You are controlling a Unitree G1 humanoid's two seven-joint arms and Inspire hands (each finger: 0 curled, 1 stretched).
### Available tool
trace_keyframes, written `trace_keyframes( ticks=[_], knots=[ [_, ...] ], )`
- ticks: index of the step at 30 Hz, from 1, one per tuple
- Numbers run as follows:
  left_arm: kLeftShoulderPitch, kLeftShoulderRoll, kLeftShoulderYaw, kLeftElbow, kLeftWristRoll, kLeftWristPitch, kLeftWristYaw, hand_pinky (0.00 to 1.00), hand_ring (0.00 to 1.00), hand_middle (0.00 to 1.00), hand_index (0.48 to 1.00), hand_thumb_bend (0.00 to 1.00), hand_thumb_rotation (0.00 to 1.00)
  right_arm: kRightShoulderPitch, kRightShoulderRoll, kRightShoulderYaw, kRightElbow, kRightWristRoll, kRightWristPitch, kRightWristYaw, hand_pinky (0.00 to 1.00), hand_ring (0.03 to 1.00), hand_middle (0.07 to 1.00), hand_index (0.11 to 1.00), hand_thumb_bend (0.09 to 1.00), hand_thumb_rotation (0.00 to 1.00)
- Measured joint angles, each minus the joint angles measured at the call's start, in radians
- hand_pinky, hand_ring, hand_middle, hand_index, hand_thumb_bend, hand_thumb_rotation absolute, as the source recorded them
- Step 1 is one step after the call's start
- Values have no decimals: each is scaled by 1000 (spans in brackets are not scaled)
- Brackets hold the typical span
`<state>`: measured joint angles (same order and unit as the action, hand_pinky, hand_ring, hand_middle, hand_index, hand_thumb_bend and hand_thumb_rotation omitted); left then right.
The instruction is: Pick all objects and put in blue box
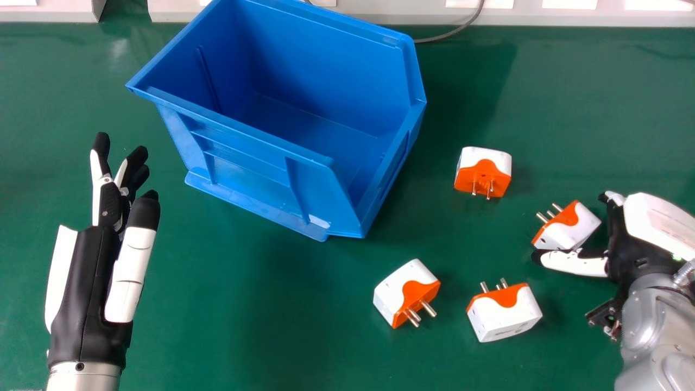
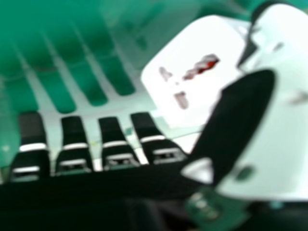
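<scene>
On the green table [image 1: 260,336], you have the blue box [image 1: 250,133]. Your left hand [image 1: 89,282], left of the box, is open; your right hand [image 1: 646,222], well right of it, is relaxed, thumb beside one orange-and-white plug [image 1: 573,228]. Another plug [image 1: 483,172] sits just right of the box, two more plugs [image 1: 399,288] off its near right corner.

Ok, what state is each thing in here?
Blue box: upright, open-topped, nothing visible inside
Farthest plug adapter: pins toward robot
Leftmost plug adapter: pins toward robot, angled right
Nearest plug adapter: pins away
Plug adapter by right thumb: pins away, angled left
Left hand: open
Right hand: open, grip not evident
Cable: lying behind box
</scene>
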<state>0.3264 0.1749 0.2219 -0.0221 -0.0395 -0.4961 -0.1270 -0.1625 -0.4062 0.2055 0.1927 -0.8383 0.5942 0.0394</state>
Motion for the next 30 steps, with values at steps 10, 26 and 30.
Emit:
trace_keyframes(
  ticks=[10,26,30],
  knots=[
    [17,0,0,-26,-1,1,-2,918,967,977,989,792,1000,-45,-24,46,63,0,-3,-13,796,860,892,871,613,530],
    [47,0,0,-56,-16,8,-10,921,969,980,992,795,1000,-89,-56,125,84,-38,31,5,655,686,706,662,506,483],
    [54,0,-1,-69,-19,11,-13,922,970,980,992,805,1000,-81,-67,119,90,-29,-19,-29,327,389,470,572,434,350]
  ],
)
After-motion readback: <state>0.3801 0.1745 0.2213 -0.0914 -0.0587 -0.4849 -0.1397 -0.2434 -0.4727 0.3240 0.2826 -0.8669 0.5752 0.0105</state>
